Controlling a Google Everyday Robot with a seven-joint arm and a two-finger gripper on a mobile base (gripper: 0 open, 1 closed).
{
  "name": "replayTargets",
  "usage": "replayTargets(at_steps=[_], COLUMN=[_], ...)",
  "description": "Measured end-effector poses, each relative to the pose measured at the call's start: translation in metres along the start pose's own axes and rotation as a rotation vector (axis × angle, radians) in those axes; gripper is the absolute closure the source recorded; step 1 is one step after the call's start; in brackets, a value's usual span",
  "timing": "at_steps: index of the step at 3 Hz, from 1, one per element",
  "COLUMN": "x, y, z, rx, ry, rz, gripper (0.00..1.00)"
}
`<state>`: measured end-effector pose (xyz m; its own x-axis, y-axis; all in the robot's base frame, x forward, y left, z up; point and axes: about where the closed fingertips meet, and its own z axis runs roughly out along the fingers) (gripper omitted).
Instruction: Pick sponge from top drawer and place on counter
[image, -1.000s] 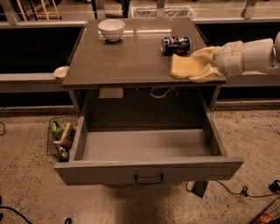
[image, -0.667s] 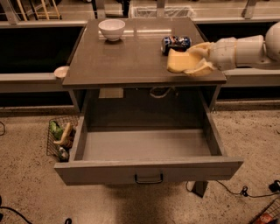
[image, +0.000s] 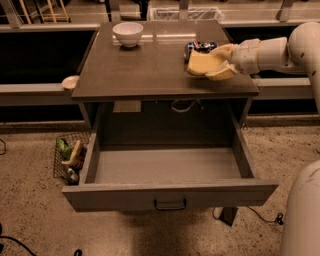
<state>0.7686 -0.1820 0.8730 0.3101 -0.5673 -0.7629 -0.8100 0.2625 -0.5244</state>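
Note:
The pale yellow sponge (image: 201, 63) is between the cream fingers of my gripper (image: 216, 63), which is opening just above the right side of the grey-brown counter (image: 150, 70). The arm reaches in from the right. The top drawer (image: 167, 172) stands pulled fully open below the counter, with a dark pull handle (image: 170, 204) on its front panel. Its inside is bare.
A white bowl (image: 128, 34) stands at the counter's back left. A dark blue can (image: 200, 47) lies just behind the sponge. A wire basket (image: 70, 156) with items sits on the floor left of the drawer. A small round object (image: 70, 82) rests on the left ledge.
The gripper with the sponge has moved left and toward the back, further in over the counter, close to the blue can. The drawer has not moved.

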Motion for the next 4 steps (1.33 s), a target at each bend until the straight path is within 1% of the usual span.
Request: replayTargets(at_steps=[1,2,3,4], x=[0.018,0.03,0.036,0.037], y=[-0.009,-0.015,-0.019,-0.022], z=[0.006,0.008,0.01,0.01], rx=[0.022,0.038,0.049,0.055], ry=[0.03,0.048,0.057,0.057], rz=[0.035,0.059,0.065,0.065], gripper=[0.59,0.36,0.12,0.0])
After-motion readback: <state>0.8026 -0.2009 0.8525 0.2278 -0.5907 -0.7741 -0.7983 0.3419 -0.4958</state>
